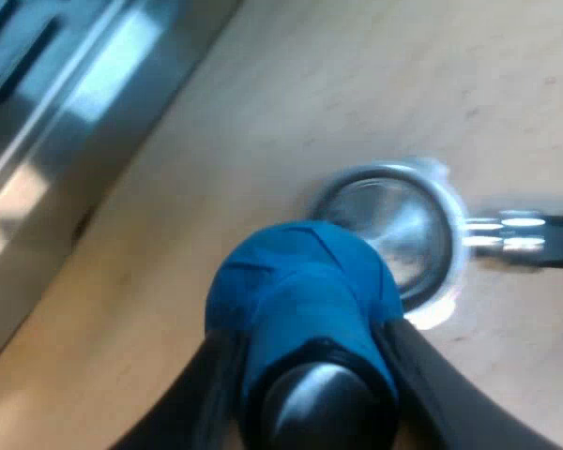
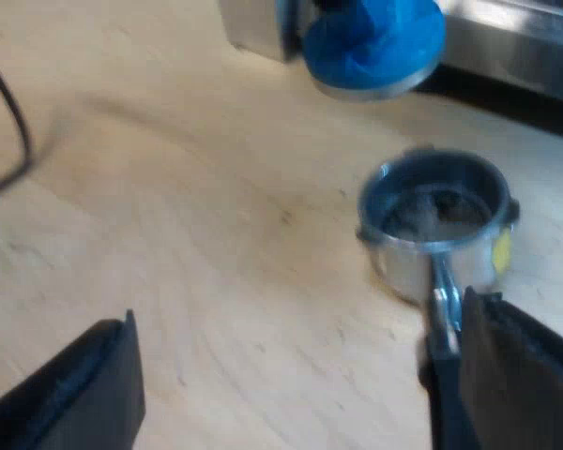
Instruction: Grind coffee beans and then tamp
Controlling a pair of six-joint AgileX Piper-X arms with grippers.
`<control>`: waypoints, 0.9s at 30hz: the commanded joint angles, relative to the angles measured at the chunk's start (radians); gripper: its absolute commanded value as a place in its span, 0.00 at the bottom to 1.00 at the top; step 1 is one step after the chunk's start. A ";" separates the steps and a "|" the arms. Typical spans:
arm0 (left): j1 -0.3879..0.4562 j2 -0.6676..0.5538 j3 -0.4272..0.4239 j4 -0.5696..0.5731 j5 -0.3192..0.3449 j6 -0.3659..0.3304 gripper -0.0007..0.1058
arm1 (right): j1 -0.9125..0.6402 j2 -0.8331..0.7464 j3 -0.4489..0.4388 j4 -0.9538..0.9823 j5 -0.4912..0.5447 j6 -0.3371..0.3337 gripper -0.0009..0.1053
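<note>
My left gripper (image 1: 314,403) is shut on the blue tamper (image 1: 300,300), one black finger on each side of it. The tamper hangs just above the metal holder (image 1: 394,225), which rests on the wooden table (image 1: 310,94), and it covers part of the basket's rim. In the right wrist view the tamper (image 2: 375,42) hovers beyond the holder (image 2: 441,225), apart from it, and the basket looks empty. My right gripper (image 2: 300,323) is open, its fingers far apart. The holder's dark handle (image 2: 446,375) lies close beside one finger (image 2: 516,375).
The espresso machine's steel body (image 1: 66,122) runs along the table near the tamper. Its base (image 2: 516,47) stands just behind the holder. Bare wooden table (image 2: 197,187) spreads between my right fingers.
</note>
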 commanded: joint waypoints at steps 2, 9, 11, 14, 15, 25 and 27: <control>0.041 -0.005 0.007 -0.002 -0.013 0.016 0.01 | -0.041 -0.009 -0.030 -0.008 -0.086 -0.033 0.68; 0.203 -0.005 0.079 -0.007 -0.020 0.046 0.01 | -0.201 -0.009 -0.069 -0.008 -0.245 -0.131 0.68; 0.241 -0.005 0.088 -0.017 -0.020 0.046 0.01 | -0.258 -0.009 -0.075 -0.008 -0.325 -0.191 0.68; 0.289 -0.005 0.091 -0.038 -0.011 0.046 0.01 | -0.328 0.001 -0.077 -0.008 -0.392 -0.218 0.68; 0.297 -0.005 0.091 -0.039 -0.008 0.046 0.01 | -0.336 0.002 -0.078 -0.008 -0.397 -0.219 0.68; 0.331 0.112 0.101 -0.071 0.055 0.049 0.01 | -0.399 0.107 -0.079 -0.085 -0.545 -0.287 0.68; 0.331 0.138 0.101 -0.079 0.056 0.043 0.01 | -0.399 0.117 -0.079 -0.108 -0.545 -0.287 0.68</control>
